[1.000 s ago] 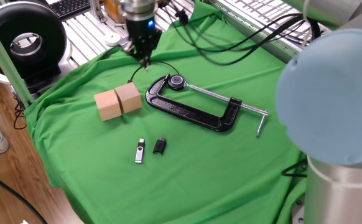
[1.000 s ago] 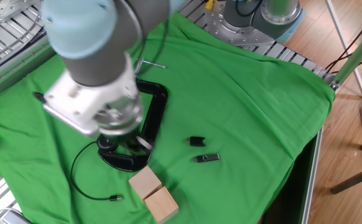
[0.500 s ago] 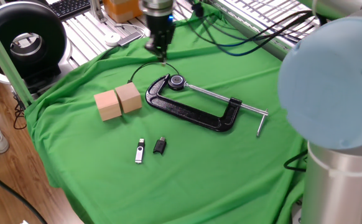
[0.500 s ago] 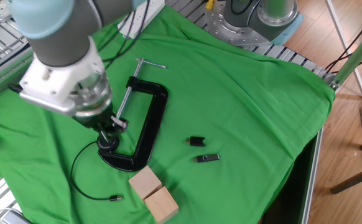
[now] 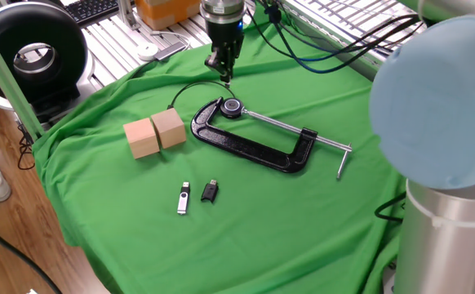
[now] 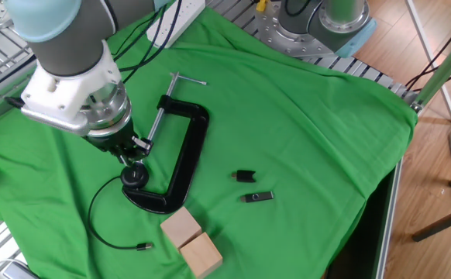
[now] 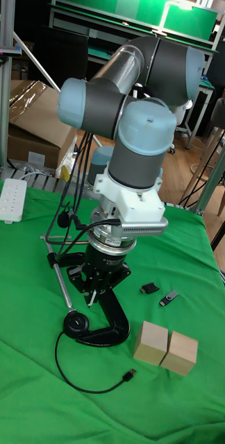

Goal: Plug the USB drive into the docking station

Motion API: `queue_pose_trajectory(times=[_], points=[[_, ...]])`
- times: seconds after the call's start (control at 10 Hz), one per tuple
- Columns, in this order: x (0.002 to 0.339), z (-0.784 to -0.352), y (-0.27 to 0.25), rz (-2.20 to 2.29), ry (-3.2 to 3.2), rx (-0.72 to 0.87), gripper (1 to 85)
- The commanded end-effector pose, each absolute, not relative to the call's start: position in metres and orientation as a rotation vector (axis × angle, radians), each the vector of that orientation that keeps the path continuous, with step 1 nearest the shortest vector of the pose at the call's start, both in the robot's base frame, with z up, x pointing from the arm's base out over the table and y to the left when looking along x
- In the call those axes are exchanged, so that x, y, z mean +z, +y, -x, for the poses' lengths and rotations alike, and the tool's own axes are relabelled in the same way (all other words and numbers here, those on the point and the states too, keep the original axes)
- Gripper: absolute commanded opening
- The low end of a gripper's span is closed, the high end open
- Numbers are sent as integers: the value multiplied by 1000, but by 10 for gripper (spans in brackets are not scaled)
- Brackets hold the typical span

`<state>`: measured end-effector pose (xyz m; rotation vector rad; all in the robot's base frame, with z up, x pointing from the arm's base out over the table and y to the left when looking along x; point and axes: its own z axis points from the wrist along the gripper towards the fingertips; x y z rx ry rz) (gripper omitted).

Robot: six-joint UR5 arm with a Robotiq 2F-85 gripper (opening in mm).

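Hovering over the green counter, my arm sits above the black clamp, well away from the USB drive lying flat beside its small black adapter. Whether the fingers grip anything, I cannot tell.

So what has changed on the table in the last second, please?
Only the arm moved: the tool travelled from above the frame toward the round end of the C-clamp. The blocks, clamp, USB drive, small black adapter and thin black cable stayed where they were.
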<state>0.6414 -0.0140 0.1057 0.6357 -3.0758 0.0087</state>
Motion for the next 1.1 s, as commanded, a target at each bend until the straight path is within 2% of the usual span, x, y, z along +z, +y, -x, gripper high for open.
queue_pose_trajectory(times=[0.0, 0.7, 1.0], points=[[91, -646, -32, -853, -3049, 6, 17], [59, -641, -23, -935, -3012, -16, 17], [58, -639, -20, -911, -3017, -29, 17]])
